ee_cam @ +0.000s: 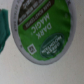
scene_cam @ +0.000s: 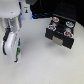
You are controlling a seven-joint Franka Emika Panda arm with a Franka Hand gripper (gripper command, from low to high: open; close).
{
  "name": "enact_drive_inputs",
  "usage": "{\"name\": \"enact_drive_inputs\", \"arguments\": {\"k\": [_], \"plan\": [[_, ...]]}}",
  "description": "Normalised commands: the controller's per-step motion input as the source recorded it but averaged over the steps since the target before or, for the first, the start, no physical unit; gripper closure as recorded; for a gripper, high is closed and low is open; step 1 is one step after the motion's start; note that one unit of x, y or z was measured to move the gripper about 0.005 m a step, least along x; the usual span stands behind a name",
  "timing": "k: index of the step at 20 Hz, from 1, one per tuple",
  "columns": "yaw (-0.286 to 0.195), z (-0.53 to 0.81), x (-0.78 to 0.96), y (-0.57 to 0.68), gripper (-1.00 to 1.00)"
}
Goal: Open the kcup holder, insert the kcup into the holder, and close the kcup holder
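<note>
The kcup holder [scene_cam: 60, 29] is a black boxy unit at the exterior view's right. Its drawer is pulled out and holds several pods with pale or reddish lids [scene_cam: 68, 34]. My gripper [scene_cam: 14, 49] is low over the table at the exterior view's left, well apart from the holder. A bit of green [scene_cam: 18, 51] shows at its side. In the wrist view the kcup's green lid [ee_cam: 42, 30] fills most of the frame, very close to the camera. One of my fingers shows there at the left edge, but I cannot tell whether they are closed on the kcup.
My teal finger [ee_cam: 4, 30] lies beside the kcup in the wrist view. A white table [scene_cam: 40, 65] stretches between the gripper and the holder. Dark objects stand along the far edge [scene_cam: 35, 6].
</note>
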Motion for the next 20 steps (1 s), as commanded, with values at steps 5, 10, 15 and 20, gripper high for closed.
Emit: {"name": "enact_drive_inputs", "arguments": {"k": [5, 10, 15, 20], "plan": [[-0.172, -0.07, 0.09, -0.01, -1.00], [-0.074, 0.00, 0.01, -0.03, 1.00], [-0.064, 0.02, 0.03, -0.02, 1.00], [-0.081, 0.08, 0.03, -0.01, 1.00]]}}
